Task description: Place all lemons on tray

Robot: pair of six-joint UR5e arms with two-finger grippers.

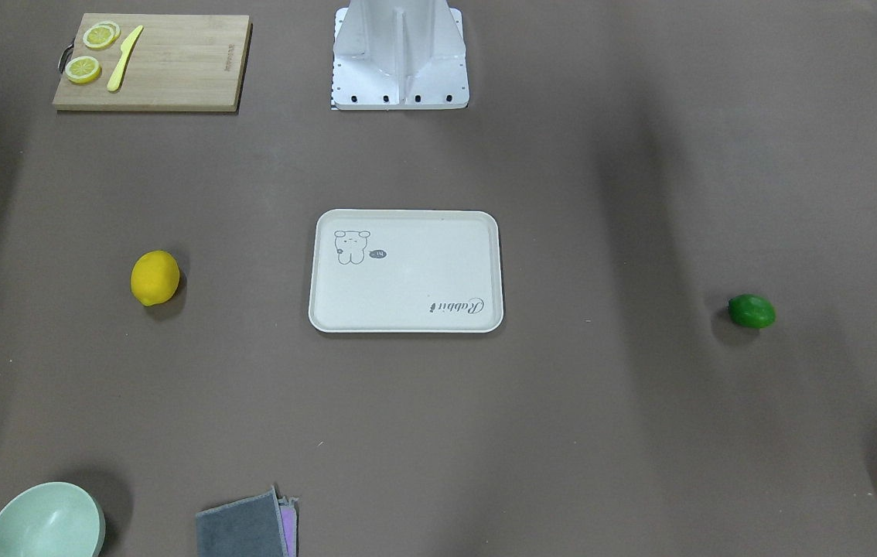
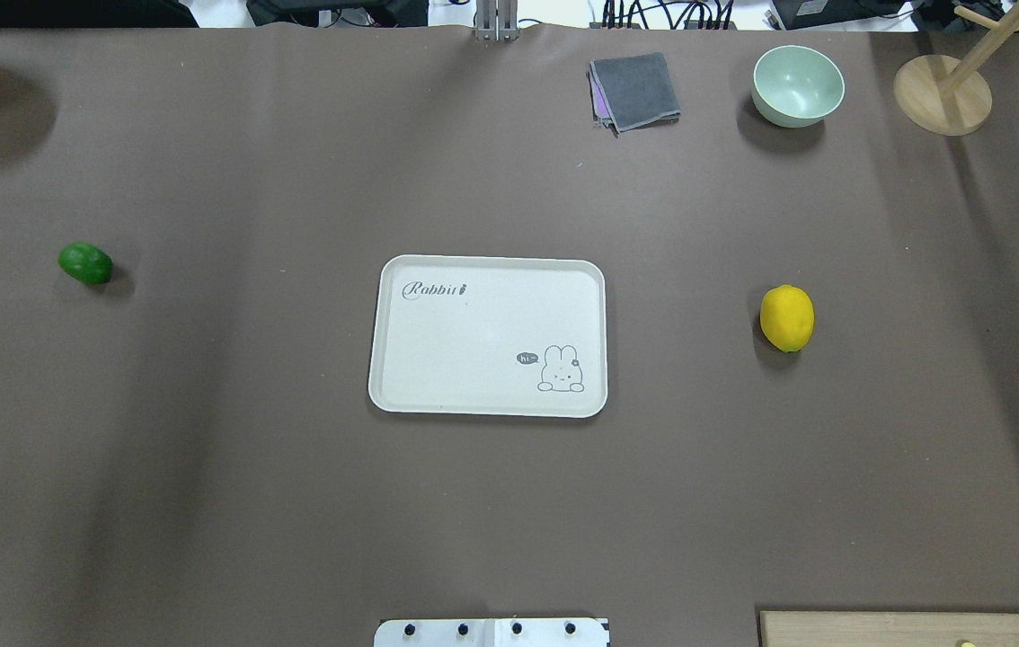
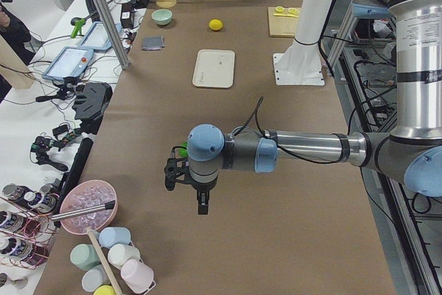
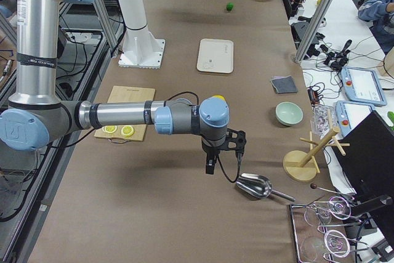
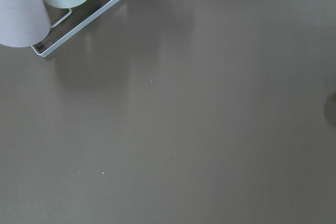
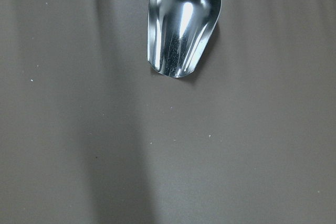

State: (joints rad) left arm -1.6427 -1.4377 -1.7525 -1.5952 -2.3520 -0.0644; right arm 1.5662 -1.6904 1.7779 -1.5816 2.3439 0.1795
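Note:
The cream-white tray (image 1: 407,286) lies mid-table with nothing on it; it also shows in the overhead view (image 2: 474,341). The yellow lemon (image 1: 155,278) (image 2: 787,317) rests on the table on the robot's right of the tray. The green lemon (image 1: 752,311) (image 2: 85,263) rests far out on the robot's left. My left gripper (image 3: 202,205) shows only in the exterior left view, hanging above the table near the green lemon. My right gripper (image 4: 209,165) shows only in the exterior right view, above a metal scoop (image 6: 182,24). I cannot tell whether either is open or shut.
A wooden cutting board (image 1: 175,70) with lemon slices and a yellow knife lies near the robot's base (image 1: 400,77). A green bowl (image 2: 797,85), a grey cloth (image 2: 635,90) and a wooden stand (image 2: 941,94) line the far edge. Cups on a rack (image 5: 31,3) stand at the left end.

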